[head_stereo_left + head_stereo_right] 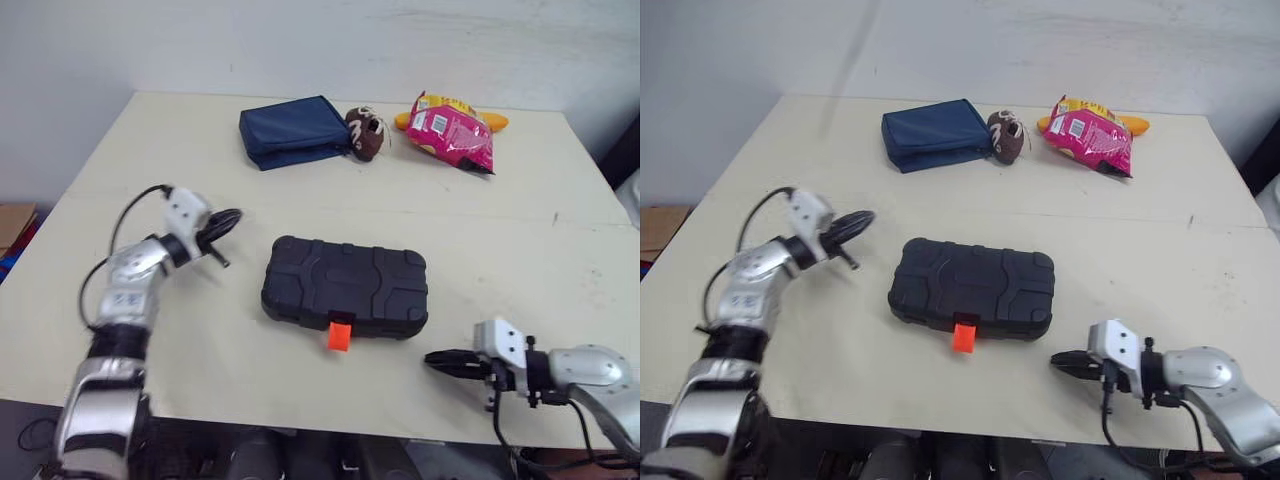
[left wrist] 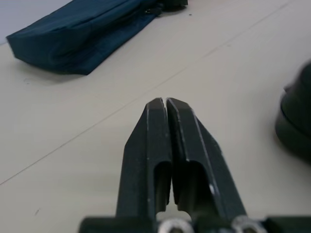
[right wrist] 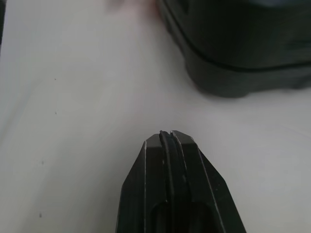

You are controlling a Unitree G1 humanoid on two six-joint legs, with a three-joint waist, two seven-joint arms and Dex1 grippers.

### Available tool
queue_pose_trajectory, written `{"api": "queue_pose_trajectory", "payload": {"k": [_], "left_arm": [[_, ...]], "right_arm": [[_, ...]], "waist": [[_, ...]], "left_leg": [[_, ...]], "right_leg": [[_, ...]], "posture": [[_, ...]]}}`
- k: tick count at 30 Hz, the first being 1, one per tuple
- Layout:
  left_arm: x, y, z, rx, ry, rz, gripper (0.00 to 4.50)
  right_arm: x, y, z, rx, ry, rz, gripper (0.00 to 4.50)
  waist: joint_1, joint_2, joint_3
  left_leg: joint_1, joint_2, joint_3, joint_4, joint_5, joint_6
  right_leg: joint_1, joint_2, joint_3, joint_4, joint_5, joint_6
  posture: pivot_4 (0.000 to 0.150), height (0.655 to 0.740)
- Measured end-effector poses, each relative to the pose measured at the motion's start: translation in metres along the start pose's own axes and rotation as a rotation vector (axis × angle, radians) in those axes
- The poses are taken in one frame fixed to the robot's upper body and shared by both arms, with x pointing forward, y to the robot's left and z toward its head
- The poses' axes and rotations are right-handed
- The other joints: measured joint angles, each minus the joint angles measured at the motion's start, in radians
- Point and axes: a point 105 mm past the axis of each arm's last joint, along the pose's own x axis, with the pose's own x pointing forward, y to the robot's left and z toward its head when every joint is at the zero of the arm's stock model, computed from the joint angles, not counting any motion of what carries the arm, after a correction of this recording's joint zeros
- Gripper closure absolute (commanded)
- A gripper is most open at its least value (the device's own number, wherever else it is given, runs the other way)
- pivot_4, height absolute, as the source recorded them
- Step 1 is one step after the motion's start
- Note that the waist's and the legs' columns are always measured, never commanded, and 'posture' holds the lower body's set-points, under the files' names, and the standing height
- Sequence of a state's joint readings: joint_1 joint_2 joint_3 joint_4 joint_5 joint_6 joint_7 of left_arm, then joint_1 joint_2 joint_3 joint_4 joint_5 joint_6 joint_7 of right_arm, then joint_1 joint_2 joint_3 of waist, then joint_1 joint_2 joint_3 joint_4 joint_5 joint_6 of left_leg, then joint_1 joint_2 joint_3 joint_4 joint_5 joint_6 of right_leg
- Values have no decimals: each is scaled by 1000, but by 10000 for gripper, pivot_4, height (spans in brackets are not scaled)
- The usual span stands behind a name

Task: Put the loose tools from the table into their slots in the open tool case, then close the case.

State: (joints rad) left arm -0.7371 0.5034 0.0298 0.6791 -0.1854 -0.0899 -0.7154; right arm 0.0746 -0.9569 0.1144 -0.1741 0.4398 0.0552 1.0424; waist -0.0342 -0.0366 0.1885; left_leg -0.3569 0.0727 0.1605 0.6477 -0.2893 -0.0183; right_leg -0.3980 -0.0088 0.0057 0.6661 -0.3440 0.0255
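The black moulded plastic tool case lies shut mid-table, its orange latch facing the near edge. The closing step looks done, and the next move is likely to press the latch home. The left gripper, pressed together and empty, hovers to the case's left. The right gripper, also closed on nothing, sits by its near right corner. Bare cream table lies all round, and the navy fabric pouch and pink snack bag are well apart at the far side.

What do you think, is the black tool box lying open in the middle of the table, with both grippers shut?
No: the black tool box is closed, as the left eye view shows. It does lie in the middle of the table, and the left gripper and right gripper are shut.
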Motion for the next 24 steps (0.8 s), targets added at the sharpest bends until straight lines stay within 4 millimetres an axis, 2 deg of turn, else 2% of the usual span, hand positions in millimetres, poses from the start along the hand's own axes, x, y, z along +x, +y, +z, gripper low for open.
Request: {"api": "queue_pose_trajectory", "payload": {"k": [2, 5, 10, 15, 18, 20, 24], "left_arm": [[10, -3, 0, 13, 16, -27, 44653], [20, -2, -13, 55, 97, -48, 44653], [34, -29, -19, 71, 110, -219, 44653], [29, -30, -23, 67, 129, -266, 44653], [26, -34, -23, 66, 119, -302, 44653], [19, -35, -25, 61, 99, -303, 44653], [-9, -42, -35, 44, 65, -307, 44653]], "right_arm": [[3, -3, 2, -17, 2, 1, 45000], [8, -12, 6, -50, 1, 1, 45000], [15, -27, 10, -102, 3, 15, 45000], [23, -43, 14, -158, -16, 1, 45000], [32, -60, 21, -205, -33, -31, 45000], [40, -72, 27, -228, -45, -55, 45000], [52, -100, 39, -253, -64, -133, 45000]], "waist": [[-5, 0, 0], [-8, 0, 0], [-11, -2, 0], [-24, -2, 0], [-27, -3, 0], [-33, -3, 0], [-52, -3, 0]], "left_leg": [[0, 0, 2, -1, 0, -1], [1, 2, 2, 0, -1, -1], [1, 1, 3, 2, -1, -1], [2, 1, 4, 2, 0, -1], [3, 2, 5, 3, 0, -1], [3, 2, 5, 2, 0, -1], [4, 2, 5, 2, 0, -2]], "right_leg": [[0, 0, 1, -1, 0, 1], [0, 1, 0, -2, -1, 1], [0, 1, 1, -1, 0, 0], [0, 1, 1, 2, 0, 0], [0, 1, 2, 4, 1, 0], [0, 0, 2, 5, 0, -1], [-1, 0, 2, 7, -1, -2]], "posture": [[1500, 7400], [1500, 7400], [1500, 7400], [1500, 7400], [1500, 7400], [1500, 7400], [1500, 7400]]}}
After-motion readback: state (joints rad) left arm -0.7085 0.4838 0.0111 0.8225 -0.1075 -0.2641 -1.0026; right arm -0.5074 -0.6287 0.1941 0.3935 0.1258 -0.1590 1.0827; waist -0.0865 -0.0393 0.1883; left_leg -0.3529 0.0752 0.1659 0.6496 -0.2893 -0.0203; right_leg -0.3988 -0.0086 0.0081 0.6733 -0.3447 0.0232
